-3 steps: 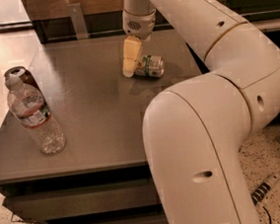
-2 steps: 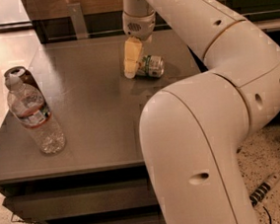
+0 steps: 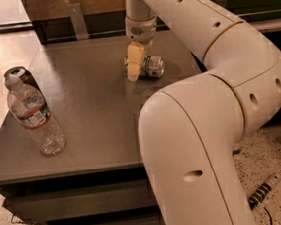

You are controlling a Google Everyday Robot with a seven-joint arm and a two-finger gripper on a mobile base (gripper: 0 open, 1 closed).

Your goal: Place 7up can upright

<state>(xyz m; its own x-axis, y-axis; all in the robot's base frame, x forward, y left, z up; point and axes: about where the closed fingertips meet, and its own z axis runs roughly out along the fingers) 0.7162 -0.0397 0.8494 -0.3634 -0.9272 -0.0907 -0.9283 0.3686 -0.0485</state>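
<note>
Grasp step, likely: pincer (image 3: 134, 69) low at one end of 7up can (image 3: 152, 66), which lies on its side, far middle of surface (image 3: 81, 120). Not holding yet; cannot tell if gripper open. Next calls for secure hold, then tipping upright.

Bulky white arm (image 3: 198, 144) built from rounded glossy shells, small dark oval holes (image 3: 193, 175) dotted along them, a thin tan seam (image 3: 220, 31) seen at one joint, grey perforated wrist collar (image 3: 141, 31) (speckled like a grille), pale cream gripper (image 3: 133, 69) set low over the far part of the table (image 3: 81, 115)
</note>
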